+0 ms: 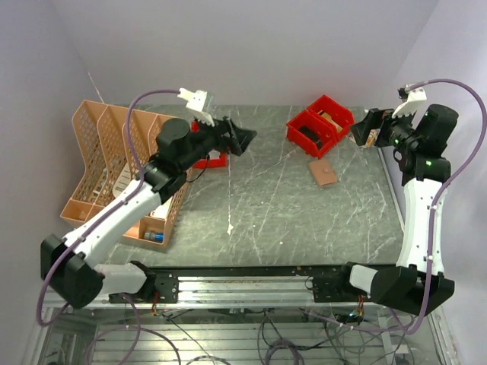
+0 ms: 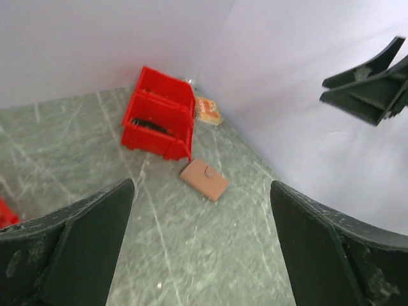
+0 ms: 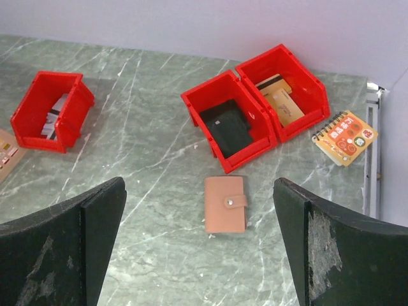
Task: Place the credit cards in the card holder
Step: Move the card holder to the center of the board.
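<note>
Wallet (image 3: 225,204): flat, smooth tan rectangle

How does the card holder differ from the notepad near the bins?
The card holder is plain tan with a snap tab, while the notepad is orange, printed and spiral-bound. The card holder lies in front of the joined red bins; the notepad lies to their right, near the table's edge. Both lie flat on the table.
</note>
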